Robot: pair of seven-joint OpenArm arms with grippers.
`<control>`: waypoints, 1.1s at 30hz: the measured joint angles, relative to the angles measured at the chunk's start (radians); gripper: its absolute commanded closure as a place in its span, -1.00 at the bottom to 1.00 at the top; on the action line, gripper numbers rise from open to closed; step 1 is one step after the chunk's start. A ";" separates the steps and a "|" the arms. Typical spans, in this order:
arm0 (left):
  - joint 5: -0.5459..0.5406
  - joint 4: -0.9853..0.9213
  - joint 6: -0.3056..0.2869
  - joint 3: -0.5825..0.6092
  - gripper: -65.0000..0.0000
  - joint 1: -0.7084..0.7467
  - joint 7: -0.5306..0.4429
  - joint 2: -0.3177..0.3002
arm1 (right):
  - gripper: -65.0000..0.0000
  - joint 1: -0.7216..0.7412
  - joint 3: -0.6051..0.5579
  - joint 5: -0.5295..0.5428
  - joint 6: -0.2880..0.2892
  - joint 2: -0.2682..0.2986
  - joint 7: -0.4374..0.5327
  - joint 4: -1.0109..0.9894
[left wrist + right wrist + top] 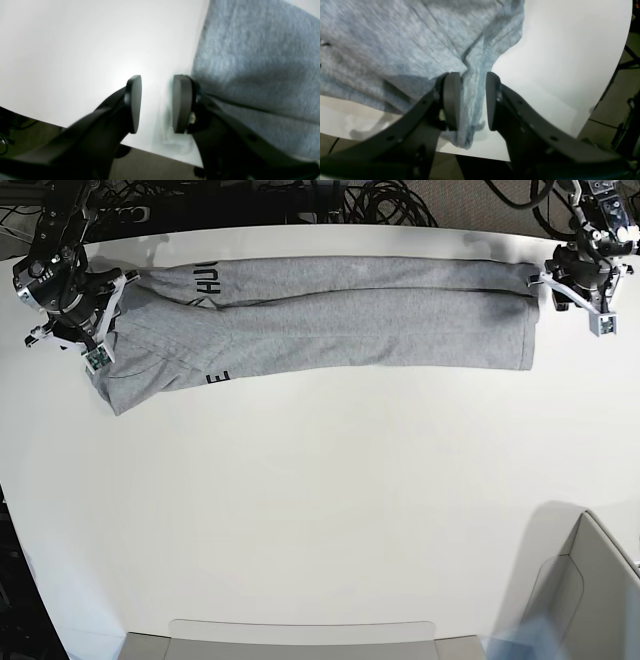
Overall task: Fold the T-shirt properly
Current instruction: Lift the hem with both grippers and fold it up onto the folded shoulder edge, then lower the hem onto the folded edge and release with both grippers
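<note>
The heather-grey T-shirt (340, 310) lies as a long band across the far part of the white table (320, 500), with black letters (210, 278) showing near its left end. My right gripper (100, 330) is at that left end. In the right wrist view its jaws (471, 75) stand apart and empty above a fold of the T-shirt (395, 37) that lies on the table, near the table edge. My left gripper (575, 295) is at the shirt's right end. In the left wrist view it (158, 80) is open and empty, just beside the T-shirt's edge (257, 62).
A grey bin (600, 580) stands at the front right corner and a flat tray (300, 640) lies along the front edge. Cables (380, 200) lie behind the table. The table edge (75, 125) runs close under my left gripper.
</note>
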 measured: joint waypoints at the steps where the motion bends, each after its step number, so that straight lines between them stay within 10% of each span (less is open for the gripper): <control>1: 0.000 0.012 0.001 -0.002 0.29 0.000 -0.003 0.000 | 0.46 0.000 0.000 -0.003 0.000 0.000 0.000 0.000; 12: -0.264 0.040 0.006 0.014 0.10 -0.023 0.044 -0.070 | 0.46 0.014 -0.006 0.000 0.000 0.000 0.000 0.000; 33: -0.325 -0.432 -0.016 0.216 0.10 -0.150 -0.063 -0.132 | 0.46 0.011 -0.007 -0.007 0.000 0.006 0.090 -0.167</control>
